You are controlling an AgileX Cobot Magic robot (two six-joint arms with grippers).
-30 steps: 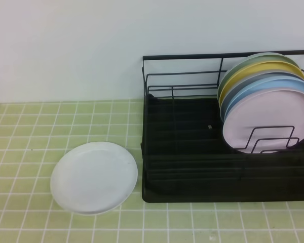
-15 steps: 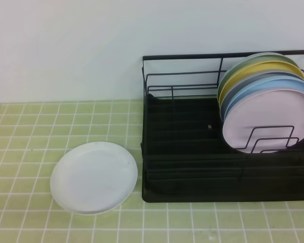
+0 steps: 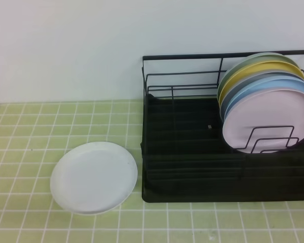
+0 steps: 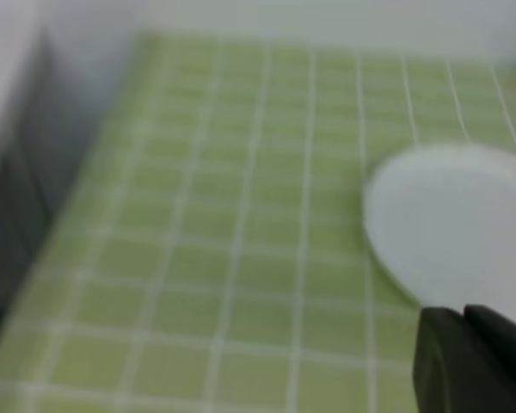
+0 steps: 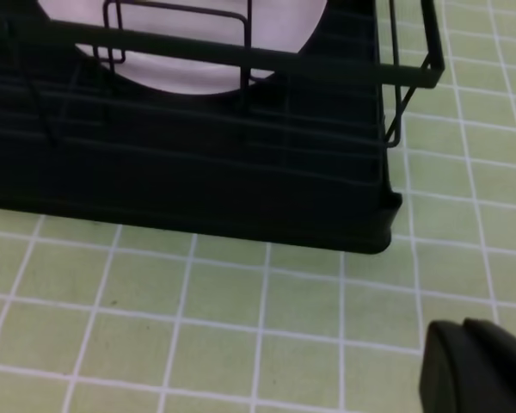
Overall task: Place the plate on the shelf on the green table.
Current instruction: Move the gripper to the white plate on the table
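The white plate point(image 3: 93, 177) lies flat on the green table point(image 3: 30, 126), just left of the shelf point(image 3: 182, 152), a black wire rack on a black tray. Neither gripper shows in the exterior high view. In the left wrist view my left gripper point(image 4: 466, 323) sits shut and empty at the lower right, just in front of the plate point(image 4: 456, 224) and above the tiles point(image 4: 198, 258). The right wrist view has my right gripper point(image 5: 466, 331) shut and empty over the tiles point(image 5: 198, 327), near the front right corner of the shelf point(image 5: 198, 181).
Several coloured plates stand upright at the right end of the rack, a pale pink one point(image 3: 268, 121) in front and a light blue one point(image 3: 294, 86) behind it. The pink plate point(image 5: 189, 43) shows behind the wire dividers. A white wall rises behind the table.
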